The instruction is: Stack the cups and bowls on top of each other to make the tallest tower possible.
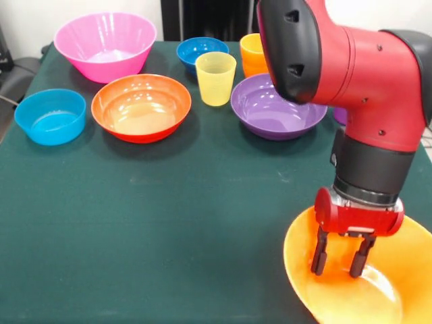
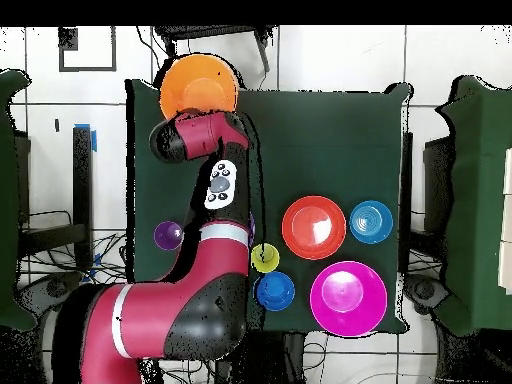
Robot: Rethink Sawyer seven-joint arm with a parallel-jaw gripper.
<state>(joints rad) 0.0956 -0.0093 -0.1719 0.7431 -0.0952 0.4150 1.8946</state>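
The big yellow-orange bowl [image 1: 405, 270] sits at the table's near right corner; in the overhead view [image 2: 198, 85] it is at the top edge. My gripper [image 1: 339, 263] hangs over its inside, fingers [image 1: 318, 260] apart with nothing between them. At the back stand the pink bowl [image 1: 104, 44], light blue bowl [image 1: 50, 116], orange-red bowl [image 1: 142, 106], dark blue bowl [image 1: 202, 50], purple bowl [image 1: 277, 108], yellow cup [image 1: 216, 77] and orange cup [image 1: 251, 54]. The purple cup [image 2: 168, 235] shows from overhead, mostly hidden behind my arm in the front view. No green bowl shows. Nothing is stacked.
The green table [image 1: 169, 202] is bare cloth across its middle and near left. My arm's red body [image 1: 364, 74] stands over the right side and covers part of the purple bowl. The bowls and cups line the far edge.
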